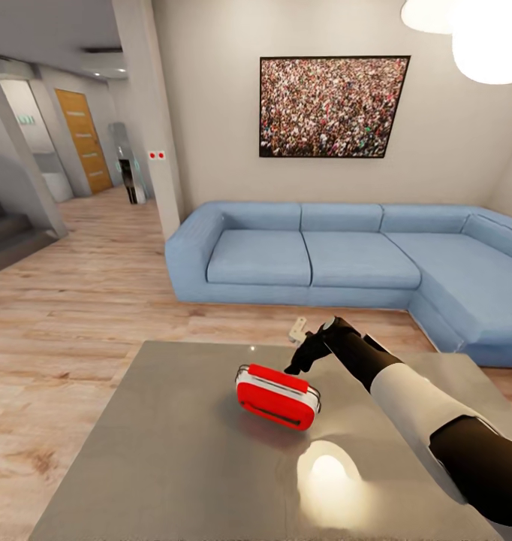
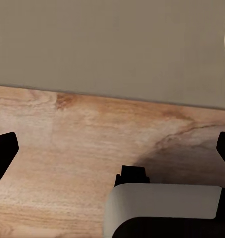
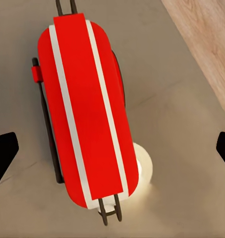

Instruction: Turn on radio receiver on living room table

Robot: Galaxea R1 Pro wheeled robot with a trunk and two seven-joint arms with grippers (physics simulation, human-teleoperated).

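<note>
Radio receiver: the red radio receiver (image 1: 278, 396) lies on the grey bench (image 1: 158, 451), a bit beyond its middle, toward the blue sofa (image 1: 316, 252). From above (image 3: 87, 109) it shows as a long red body with two white stripes and a thin metal handle at each end.

Right gripper: the right gripper (image 1: 299, 353) hangs just over the far edge of the radio, close to its top, and I cannot say whether it touches. The right wrist view has the dark fingertips (image 3: 3, 153) at the picture's two edges, so the jaws stand wide, well wider than the radio's body.

Left gripper: the left fingertips (image 2: 3, 151) show the same way, jaws wide, over the wood floor (image 2: 92, 144) beside the bench edge, holding nothing.

Risk of a shove: the radio looks light and sits loose on a glossy top; I'd guess a press that comes in off-centre or at a slant would slide or spin it rather than work the switch.

Risk of a snag: the handle wire runs close to the fingers' path and could catch one.

Risk of a miss: I can't make out the switch itself, so the press may land on bare casing.
</note>
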